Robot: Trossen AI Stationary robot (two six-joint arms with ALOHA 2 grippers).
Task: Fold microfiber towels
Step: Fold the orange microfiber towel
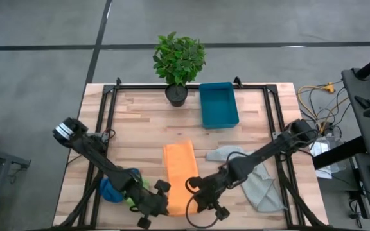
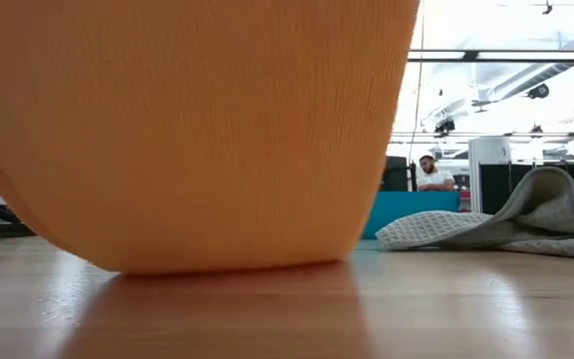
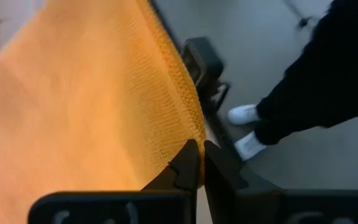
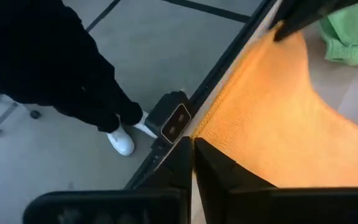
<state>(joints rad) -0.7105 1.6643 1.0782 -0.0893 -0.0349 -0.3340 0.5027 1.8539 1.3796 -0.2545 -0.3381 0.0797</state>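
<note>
One of four towels in progress: pinching near corners of orange towel (image 1: 180, 173) at table's front edge with left gripper (image 1: 161, 204) and right gripper (image 1: 193, 199); grey towel (image 1: 255, 179), green towel (image 4: 351, 34) lying crumpled, unfolded.

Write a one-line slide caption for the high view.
Both grippers, left and right, pinch the near corners of the orange towel; grey towel waits at right.

Grey floor (image 1: 37, 25) surrounded the wooden table (image 1: 140, 128); a seated person (image 2: 430, 172) waited under bright ceiling lights.
</note>
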